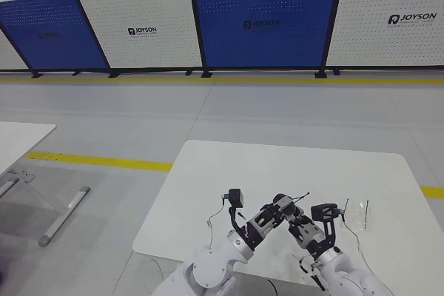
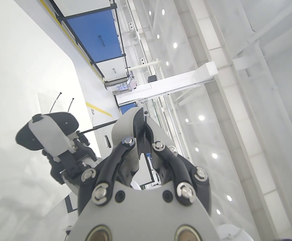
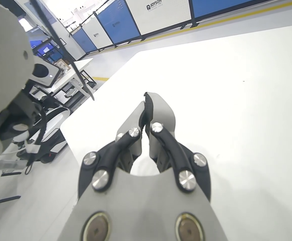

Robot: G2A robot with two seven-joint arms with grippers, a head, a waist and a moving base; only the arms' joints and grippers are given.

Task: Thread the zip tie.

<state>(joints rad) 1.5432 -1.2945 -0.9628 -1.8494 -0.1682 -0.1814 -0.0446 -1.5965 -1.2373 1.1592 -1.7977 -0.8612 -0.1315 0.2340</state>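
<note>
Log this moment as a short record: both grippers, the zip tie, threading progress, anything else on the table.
left gripper: shut on the zip tie, over the near part of the table
right gripper: shut, nothing seen between its pads, close beside the left gripper
zip tie: black strap, pointed free end near the right gripper, apart from it
threading: no closed loop seen
other: two thin ties, apparently lying on the table
</note>
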